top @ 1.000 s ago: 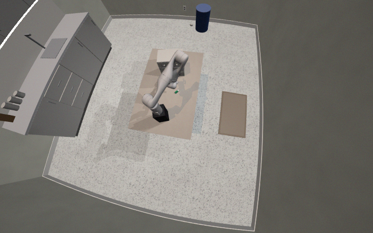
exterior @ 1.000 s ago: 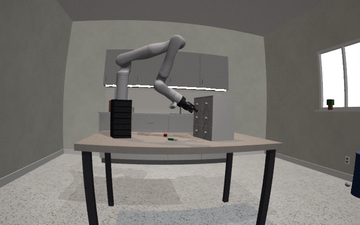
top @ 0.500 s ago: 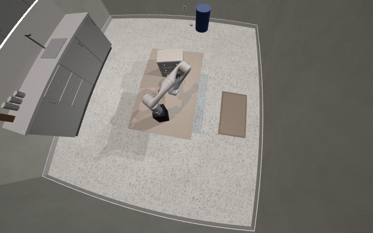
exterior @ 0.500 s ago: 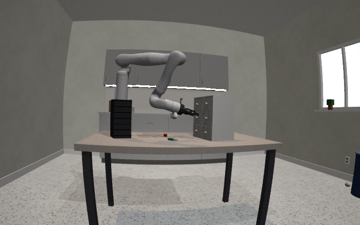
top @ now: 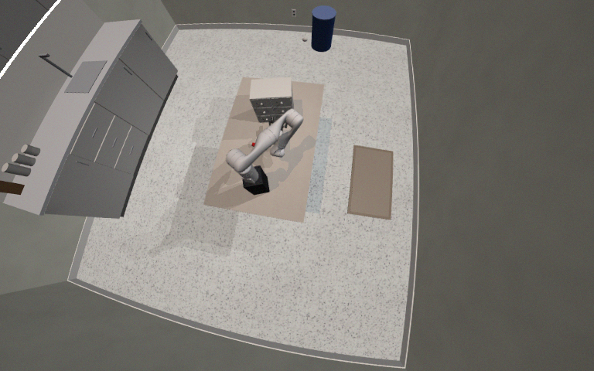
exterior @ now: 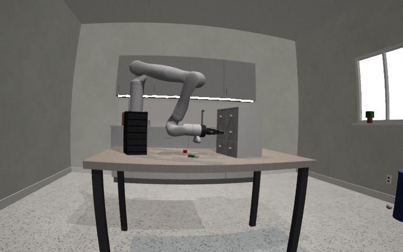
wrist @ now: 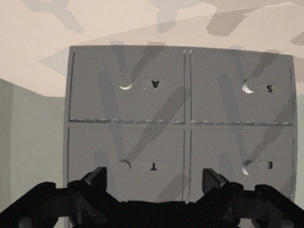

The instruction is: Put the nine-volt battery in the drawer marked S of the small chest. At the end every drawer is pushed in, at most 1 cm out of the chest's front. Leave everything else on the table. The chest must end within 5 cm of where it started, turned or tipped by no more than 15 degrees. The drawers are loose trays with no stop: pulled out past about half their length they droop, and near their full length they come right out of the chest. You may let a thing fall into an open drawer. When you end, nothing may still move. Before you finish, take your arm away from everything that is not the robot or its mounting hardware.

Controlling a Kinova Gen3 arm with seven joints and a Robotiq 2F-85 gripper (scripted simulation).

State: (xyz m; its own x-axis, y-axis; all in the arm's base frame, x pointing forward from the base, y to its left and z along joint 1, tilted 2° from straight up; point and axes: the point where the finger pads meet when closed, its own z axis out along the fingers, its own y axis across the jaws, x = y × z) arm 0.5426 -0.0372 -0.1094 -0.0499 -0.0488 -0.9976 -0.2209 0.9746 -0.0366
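Note:
The small grey chest (exterior: 239, 132) stands on the far right part of the table and also shows in the overhead view (top: 271, 103). Its drawers look pushed in. In the wrist view the front appears upside down, with drawer S (wrist: 243, 89) at the upper right, beside A, and T and E below. My gripper (exterior: 221, 132) is open and empty. It points level at the chest's front, just short of it, and in the wrist view (wrist: 154, 178) its fingers straddle the divider between drawers T and E. A small red block (exterior: 184, 151) and a green, white-ended piece (exterior: 193, 156) lie on the table; I cannot tell which is the battery.
My arm's black pedestal (exterior: 135, 132) stands at the table's left. A kitchen counter (top: 87, 122) runs behind the table. A blue bin (top: 322, 28) and a brown mat (top: 370, 181) are on the floor.

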